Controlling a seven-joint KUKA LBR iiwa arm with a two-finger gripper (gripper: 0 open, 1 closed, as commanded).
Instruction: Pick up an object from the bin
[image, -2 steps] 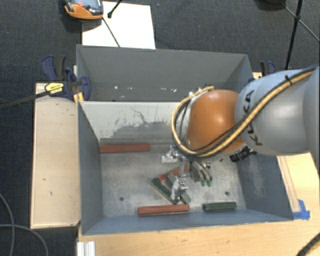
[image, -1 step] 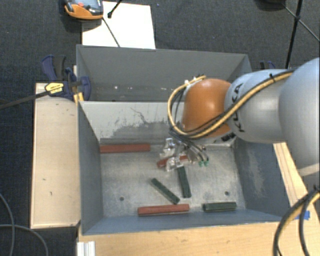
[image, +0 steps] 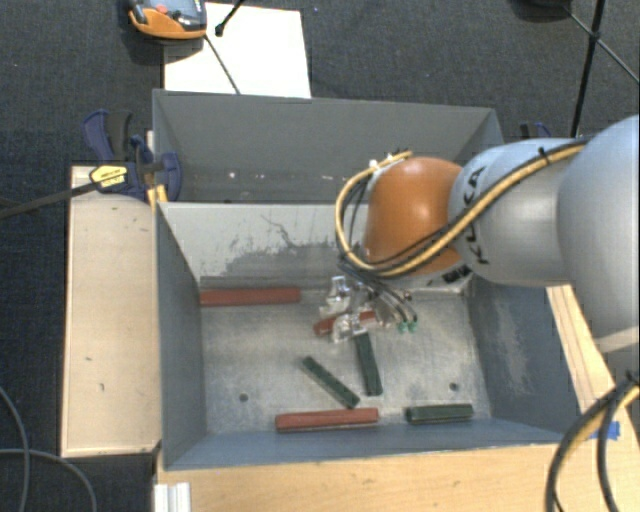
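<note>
Reaching in from the right beneath the orange wrist cover (image: 405, 210) and its looped cables (image: 349, 215), and set low over the middle of the bin (image: 180, 350) floor: the gripper (image: 347, 318). Well to its left, toward the far wall, a long red-brown bar (image: 250, 296), flat, roughly parallel with that wall and clear of everything else, so probably open to approach from above. Left of the gripper and nearer the front wall, a slanted dark green bar (image: 330, 383), loose on the floor. Beyond that, along the front wall, a second long red-brown bar (image: 327, 420), flat and close to the wall, likely the more awkward to reach for that reason. Directly at the gripper, a short red-brown bar (image: 325, 326), one end showing at the left of the metal tip, the other at its right, only the middle hidden under it; touching or merely underneath, not discernible. Judged the task's thing, being the nearest. Just right of the gripper and toward the front, an upright-running dark green bar (image: 370, 368), its far end passing under the tip close beside the short bar, a possible obstruction. Farther right, by the front wall, a third dark green bar (image: 438, 412), well apart. Opening of the gripper, wide or narrow: not discernible.
</note>
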